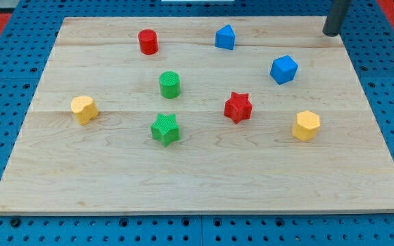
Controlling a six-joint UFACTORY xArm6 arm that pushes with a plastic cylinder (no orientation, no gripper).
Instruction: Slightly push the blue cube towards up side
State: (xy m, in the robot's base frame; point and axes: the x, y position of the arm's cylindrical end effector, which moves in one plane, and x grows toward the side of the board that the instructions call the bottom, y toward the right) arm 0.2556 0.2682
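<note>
Bright even overhead light, soft short shadows under blocks, sharp focus, no glare.

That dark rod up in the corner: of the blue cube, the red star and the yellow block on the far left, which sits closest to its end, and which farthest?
Measured from my tip at the view's top right:
1. Blue cube, just below and left of the tip.
2. Red star, near the board's middle.
3. Yellow block, in the board's left part.
</note>
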